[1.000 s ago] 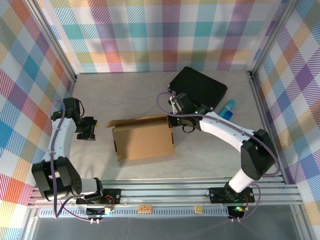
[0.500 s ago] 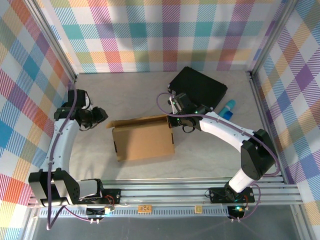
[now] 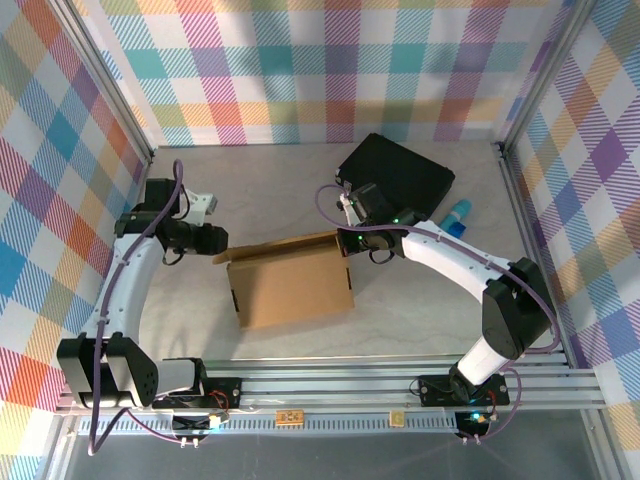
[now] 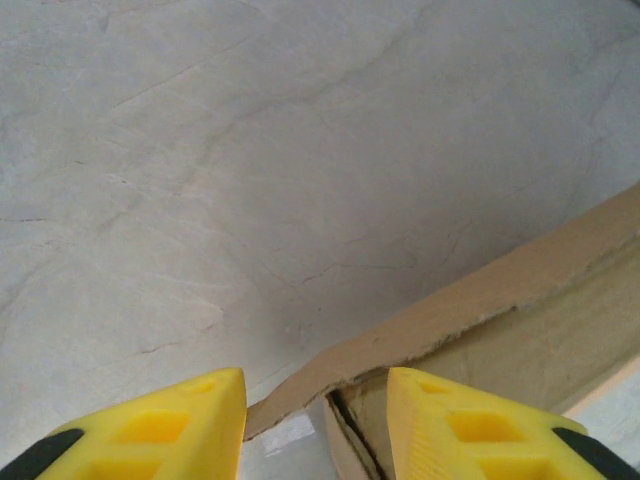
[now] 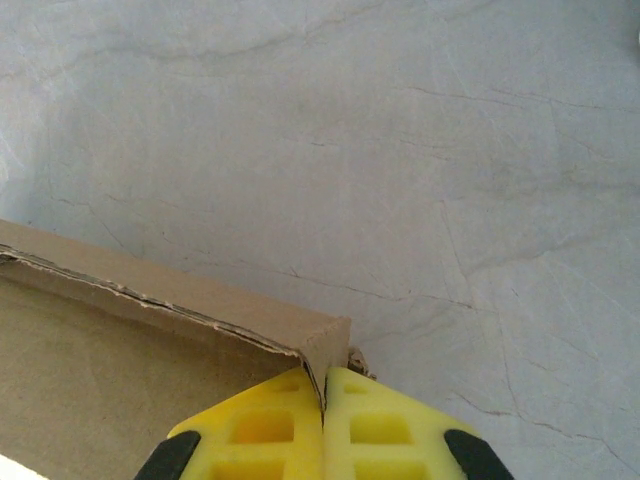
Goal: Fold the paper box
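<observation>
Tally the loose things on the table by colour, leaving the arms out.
Brown: 1, the paper box
Black: 1, the case
Blue: 1, a small item beside the case
Total: 3

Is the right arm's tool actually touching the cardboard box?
Touching. The right wrist view shows the right tool shut on the paper box, with its corner wall pinched in the closed jaws.

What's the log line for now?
left hand: open at left end of paper box | right hand: shut on its far-right corner | folding unfinished
</observation>
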